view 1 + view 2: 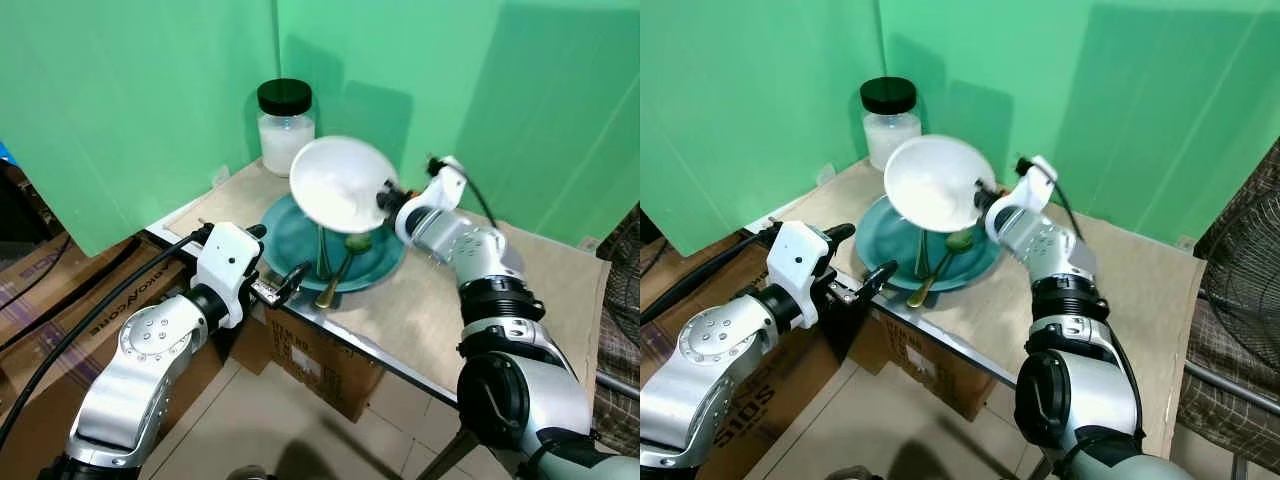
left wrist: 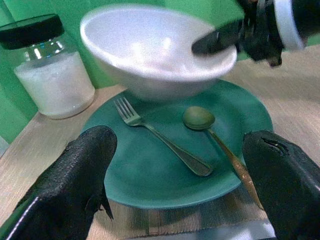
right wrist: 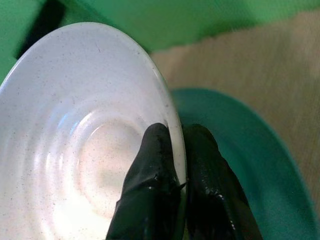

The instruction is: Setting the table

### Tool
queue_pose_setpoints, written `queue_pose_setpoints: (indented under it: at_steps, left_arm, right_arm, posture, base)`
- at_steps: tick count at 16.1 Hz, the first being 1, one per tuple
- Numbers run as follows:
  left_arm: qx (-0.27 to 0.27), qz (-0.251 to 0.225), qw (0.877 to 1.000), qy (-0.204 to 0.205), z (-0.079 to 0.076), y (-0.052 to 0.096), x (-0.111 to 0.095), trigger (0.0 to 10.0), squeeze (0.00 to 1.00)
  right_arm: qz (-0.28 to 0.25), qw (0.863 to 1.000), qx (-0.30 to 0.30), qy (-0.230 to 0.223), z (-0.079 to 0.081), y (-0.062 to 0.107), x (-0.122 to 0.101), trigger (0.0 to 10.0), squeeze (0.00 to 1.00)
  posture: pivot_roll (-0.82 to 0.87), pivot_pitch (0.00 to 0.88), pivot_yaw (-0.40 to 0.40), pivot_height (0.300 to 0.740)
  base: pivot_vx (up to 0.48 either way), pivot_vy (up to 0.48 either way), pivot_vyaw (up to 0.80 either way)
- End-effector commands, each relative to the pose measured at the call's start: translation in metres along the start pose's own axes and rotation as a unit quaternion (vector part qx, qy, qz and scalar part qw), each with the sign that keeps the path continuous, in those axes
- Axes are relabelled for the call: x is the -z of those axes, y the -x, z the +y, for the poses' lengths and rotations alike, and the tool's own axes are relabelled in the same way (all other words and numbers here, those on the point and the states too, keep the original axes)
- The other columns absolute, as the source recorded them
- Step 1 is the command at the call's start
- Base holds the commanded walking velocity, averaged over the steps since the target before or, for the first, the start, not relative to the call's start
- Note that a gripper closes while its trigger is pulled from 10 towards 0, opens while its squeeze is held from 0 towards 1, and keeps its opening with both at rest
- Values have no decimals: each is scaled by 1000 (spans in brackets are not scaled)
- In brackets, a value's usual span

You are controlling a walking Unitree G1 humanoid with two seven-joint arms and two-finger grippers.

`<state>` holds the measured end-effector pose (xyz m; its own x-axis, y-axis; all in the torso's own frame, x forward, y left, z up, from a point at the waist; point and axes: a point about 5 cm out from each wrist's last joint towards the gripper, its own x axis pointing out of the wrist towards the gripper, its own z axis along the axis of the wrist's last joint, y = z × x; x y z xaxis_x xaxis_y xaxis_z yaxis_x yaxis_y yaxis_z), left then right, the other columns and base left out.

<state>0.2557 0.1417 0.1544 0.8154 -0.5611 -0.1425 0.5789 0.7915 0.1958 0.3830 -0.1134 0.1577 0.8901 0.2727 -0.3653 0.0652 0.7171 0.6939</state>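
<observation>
DESK EDITOR: Silver arms fill the foreground. What is each doing?

PHOTOGRAPHER: Nearest the lens, the left end effector [image 1: 283, 280] hovers at the near edge of the desk [image 1: 560, 290], its two black fingers spread wide and holding nothing, aimed at the place setting. The right end effector [image 3: 172, 187] is clamped on the rim of a white bowl [image 1: 340, 183], one finger inside and one outside.

DESK EDITOR: Run through the scene, big to small.

PHOTOGRAPHER: Green backdrop [image 1: 130, 90] on two sides, tan desk, cardboard boxes [image 1: 320, 365] under its near edge. On the desk sits a teal plate [image 2: 150, 170]. The bowl is held tilted in the air above the plate's far side, apart from it. Behind, in the corner, stands a jar [image 1: 285, 125] of white contents with a black lid. On the plate lie a fork [image 2: 160, 137] and a spoon [image 2: 215, 137], side by side.

DESK EDITOR: Where is the job, and what might spoil it?

PHOTOGRAPHER: My reading: the bowl is mid-placement. It hangs by a thin pinch on one edge, so it could pivot or slip and strike the plate. Set straight down, it would likely land on the cutlery and sit crooked. The plate lies close to the desk's near edge, so a nudge from the left end effector might push it off.
</observation>
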Motion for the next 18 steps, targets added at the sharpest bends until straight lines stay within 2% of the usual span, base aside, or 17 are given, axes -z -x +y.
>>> queue_pose_setpoints:
  at_steps: [1,4,5,6,7,8,9,11,12,13,14,16,17,18]
  left_arm:
    - [7,-1,1000,-7,0,-1,-1,10000,0]
    - [11,-4,1000,-4,-2,-2,-2,10000,0]
    - [10,-4,1000,-4,-4,-2,-1,10000,0]
    - [7,-5,1000,-2,-5,-1,0,10000,0]
    - [5,-6,1000,-1,-6,0,0,10000,0]
    - [3,-9,1000,2,-8,0,-1,10000,0]
    - [-6,-16,1000,3,-8,2,-2,10000,0]
    - [-10,-17,1000,3,-8,3,-3,10000,0]
    - [-51,-39,998,6,-4,2,-6,10000,0]
    - [-79,-53,995,14,-2,1,-9,10000,0]
    - [-88,-60,994,13,-4,-2,-11,10000,0]
    - [-77,-57,995,5,-10,-4,-9,10000,0]
    - [-78,-52,996,3,-12,-5,-5,10000,0]
    - [-80,-50,996,3,-12,-5,-5,10000,0]
  right_arm:
    - [-19,1000,-18,-16,6,4,-9,0,0]
    - [-60,998,-31,9,13,13,-21,0,0]
    - [-115,990,-41,70,14,28,-34,0,0]
    - [-152,982,-52,100,14,43,-41,0,0]
    - [-179,975,-62,113,14,51,-44,0,0]
    - [-213,965,-64,137,12,62,-48,0,0]
    - [-247,950,-76,177,10,80,-47,0,0]
    - [-248,947,-82,186,10,85,-45,0,0]
    - [-238,942,-72,227,-5,99,-29,10000,0]
    - [-231,937,-66,253,-15,110,-17,10000,0]
    - [-234,924,-50,297,-29,126,2,10000,0]
    - [-237,919,-28,314,-35,130,9,10000,0]
    - [-240,913,-3,329,-39,133,13,10000,0]
    - [-240,914,0,328,-40,134,14,10000,0]
  posture:
    - [93,0,10,740]
    - [92,0,11,740]
    - [88,0,7,740]
    - [87,0,3,740]
    - [85,0,4,740]
    - [83,0,5,740]
    - [77,0,11,740]
    - [72,0,13,740]
    - [57,0,21,740]
    - [55,0,22,740]
    - [50,0,24,740]
    - [48,0,24,740]
    - [43,0,23,740]
    - [43,0,23,740]
  base:
    - [0,0,0]
    - [0,0,0]
    - [0,0,0]
    - [0,0,0]
    - [0,0,0]
    - [0,0,0]
    - [0,0,0]
    - [0,0,0]
    - [0,0,0]
    - [0,0,0]
    - [0,0,0]
    - [0,0,0]
    - [0,0,-775]
    - [0,0,-781]
